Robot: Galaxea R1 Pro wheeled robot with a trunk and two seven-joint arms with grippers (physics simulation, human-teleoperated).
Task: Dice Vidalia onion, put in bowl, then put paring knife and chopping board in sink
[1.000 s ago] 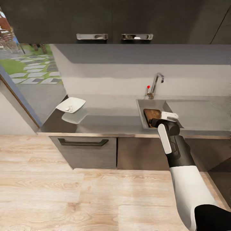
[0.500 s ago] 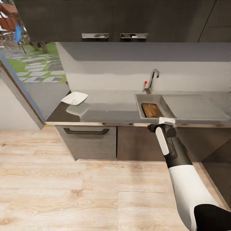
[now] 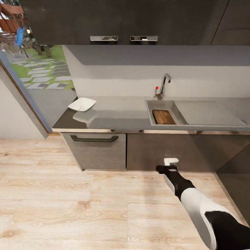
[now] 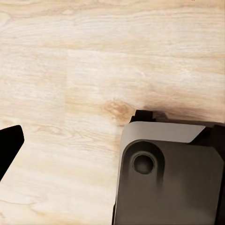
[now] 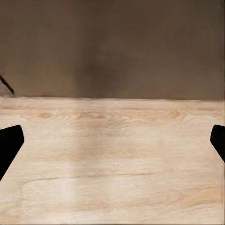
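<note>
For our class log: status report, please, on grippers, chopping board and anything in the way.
Right gripper open, empty, low before the cabinets. Left gripper state unclear. Chopping board lies in sink; bowl on countertop. No obstruction seen.

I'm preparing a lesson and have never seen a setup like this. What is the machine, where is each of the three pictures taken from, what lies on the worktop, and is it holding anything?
These are simulator renders of a wheeled robot with two arms. The large picture comes from a camera on its head, looking down at a kitchen. The white and black limb low in it is the robot's right arm, ending in the right end effector, which hangs above the wooden floor.

The two smaller pictures come from cameras near each wrist, looking along the fingers. The right wrist view shows two dark fingertips wide apart with floor between them, so that end effector is open and empty. The left wrist view shows one dark fingertip and a grey part of the robot.

On the countertop sits a white bowl. The chopping board lies inside the sink, below the tap.
</note>
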